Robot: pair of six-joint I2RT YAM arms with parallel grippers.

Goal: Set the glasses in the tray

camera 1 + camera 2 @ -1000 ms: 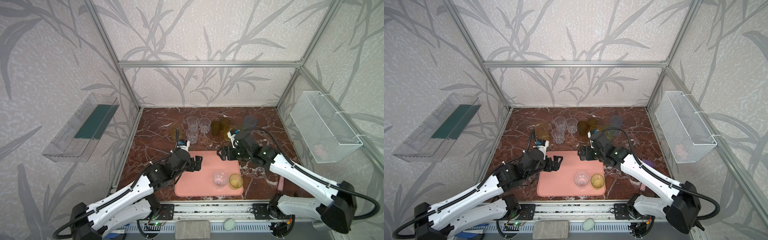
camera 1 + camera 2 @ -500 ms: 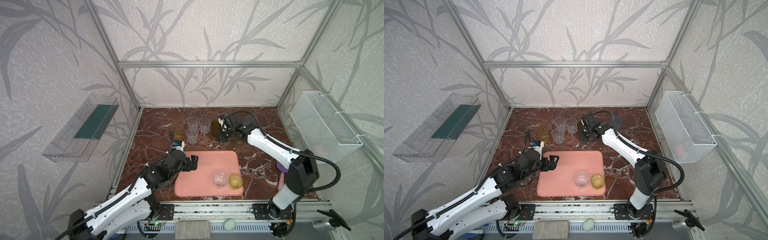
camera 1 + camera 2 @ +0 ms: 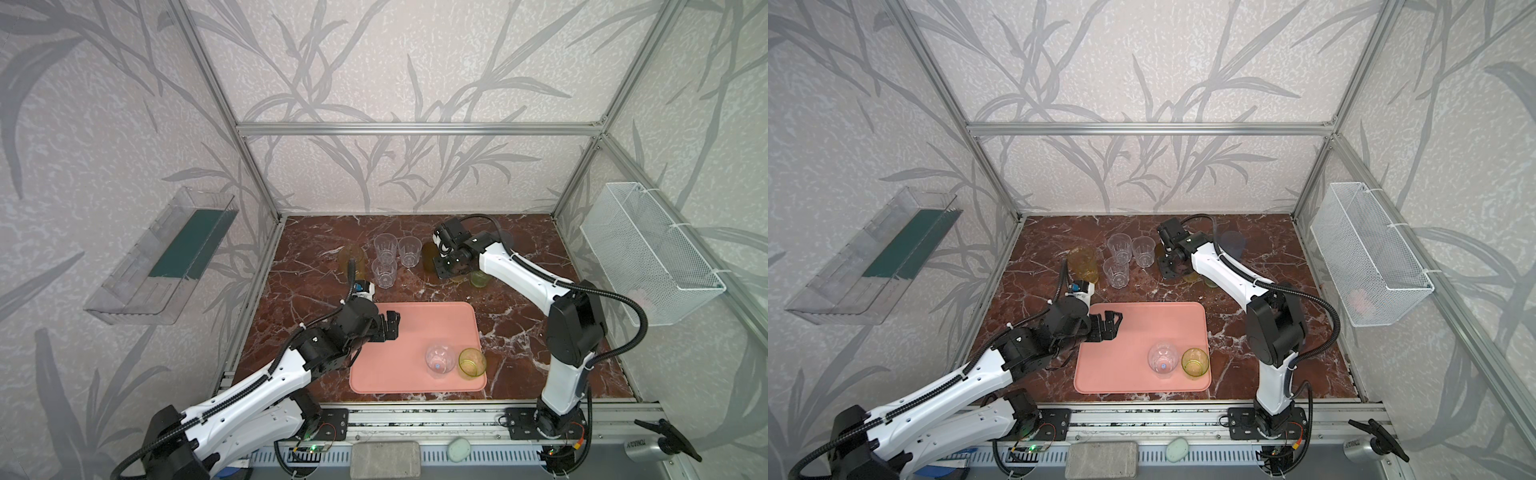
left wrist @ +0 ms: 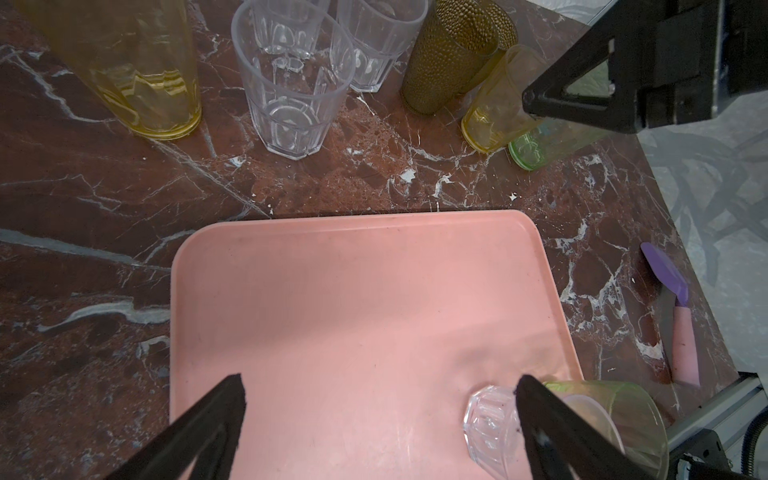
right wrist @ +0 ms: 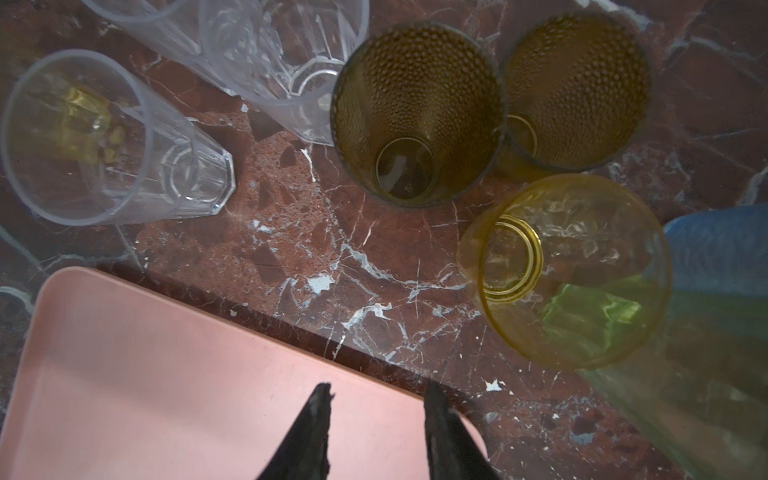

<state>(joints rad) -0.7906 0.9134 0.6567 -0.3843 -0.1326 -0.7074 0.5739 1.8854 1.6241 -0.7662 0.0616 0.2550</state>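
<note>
Two glasses [image 3: 439, 360] in the tray [image 3: 399, 332], nine left
Those wait on the table [image 3: 307, 266] at twelve o'clock; left pincer [image 3: 390, 327] spread wide, right pincer [image 5: 377, 386] half-spread, empty.

We read the tray [image 3: 411, 332] as plain salmon pink. The table [image 3: 316, 249] under it is dark red-brown marble with white veining. On the tray we find one clear faceted glass [image 3: 439, 360] and, just beside it, one yellow-green glass [image 3: 472, 362]. Beyond the tray's far edge we note three clear faceted glasses [image 3: 384, 272], a tall yellow glass [image 4: 141, 83], two olive-amber glasses [image 5: 415, 112] with an all-over dot pattern, a smooth yellow glass [image 5: 569, 232], a green glass [image 4: 536, 149] and a blue glass [image 5: 715, 245]. The walls [image 3: 415, 62] around the tray are pale grey with darker grey leaf prints.
</note>
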